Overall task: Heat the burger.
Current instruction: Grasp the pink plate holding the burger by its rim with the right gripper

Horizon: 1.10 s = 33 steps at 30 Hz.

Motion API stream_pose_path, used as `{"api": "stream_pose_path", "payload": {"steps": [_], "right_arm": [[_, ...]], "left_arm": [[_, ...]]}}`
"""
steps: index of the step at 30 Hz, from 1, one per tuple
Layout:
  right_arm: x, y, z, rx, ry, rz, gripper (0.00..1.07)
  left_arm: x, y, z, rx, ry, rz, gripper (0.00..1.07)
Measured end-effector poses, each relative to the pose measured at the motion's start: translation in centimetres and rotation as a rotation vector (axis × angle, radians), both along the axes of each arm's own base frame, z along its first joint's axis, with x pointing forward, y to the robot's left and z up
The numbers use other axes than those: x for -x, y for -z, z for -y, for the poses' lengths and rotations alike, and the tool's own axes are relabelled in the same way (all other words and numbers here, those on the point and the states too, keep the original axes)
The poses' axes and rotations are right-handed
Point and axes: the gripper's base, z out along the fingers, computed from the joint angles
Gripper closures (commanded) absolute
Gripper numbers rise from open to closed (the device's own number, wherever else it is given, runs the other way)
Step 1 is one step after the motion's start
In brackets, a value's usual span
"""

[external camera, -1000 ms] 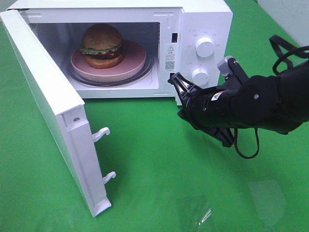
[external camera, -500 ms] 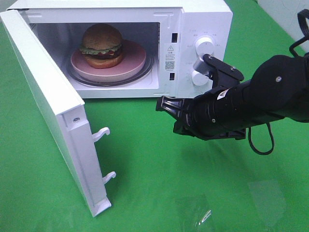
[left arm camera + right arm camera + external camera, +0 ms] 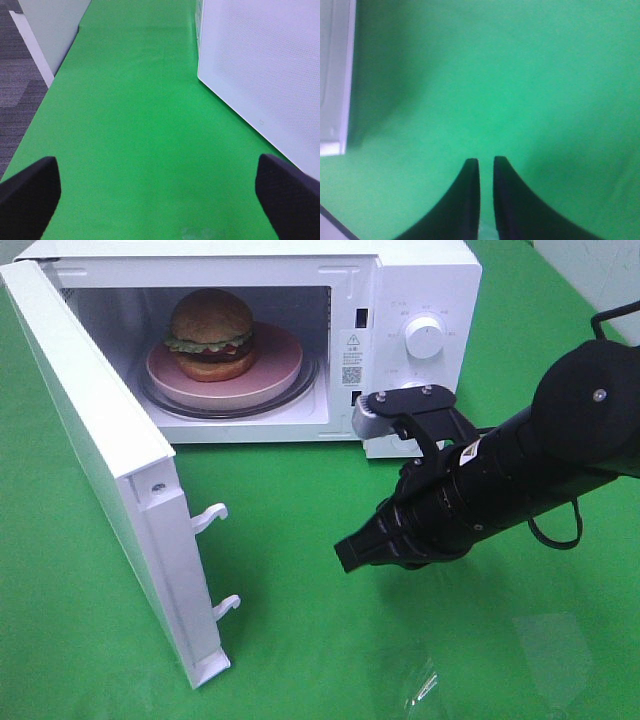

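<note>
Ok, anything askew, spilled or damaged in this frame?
Nothing stands out. The burger sits upright on the pink plate inside the microwave, door swung wide open. The right end effector hangs over bare green cloth, holding nothing. No spills or damage visible.

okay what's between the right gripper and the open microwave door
Only bare green cloth separates the right gripper from the microwave door, as the exterior high view shows.

Exterior high: above, front-facing the open microwave (image 3: 400, 300).
Wrist views: close, looking down past each hand at the green counter (image 3: 520, 75).
Shared: counter, microwave door (image 3: 260, 65).
</note>
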Motion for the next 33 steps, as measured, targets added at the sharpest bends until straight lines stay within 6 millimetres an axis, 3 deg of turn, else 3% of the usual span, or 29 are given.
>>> {"api": "stream_pose_path", "payload": {"steps": [7,13,20,26,33], "right_arm": [[0.1,-0.3,0.3,0.200,-0.276,0.030,0.93],[-1.4,-2.0,0.9,0.456,-0.502,0.121,0.91],[-2.5,-3.1,0.9,0.553,-0.575,0.207,0.90],[-3.5,-4.4,0.6,0.712,-0.864,0.352,0.89],[-3.4,-4.8,0.0,0.762,-1.168,0.444,0.88]], "left_arm": [[0.0,0.0,0.0,0.000,0.000,0.000,0.09],[0.0,0.0,0.0,0.000,0.000,0.000,0.09],[0.0,0.0,0.0,0.000,0.000,0.000,0.09],[0.0,0.0,0.0,0.000,0.000,0.000,0.09],[0.0,0.0,0.0,0.000,0.000,0.000,0.09]]}}
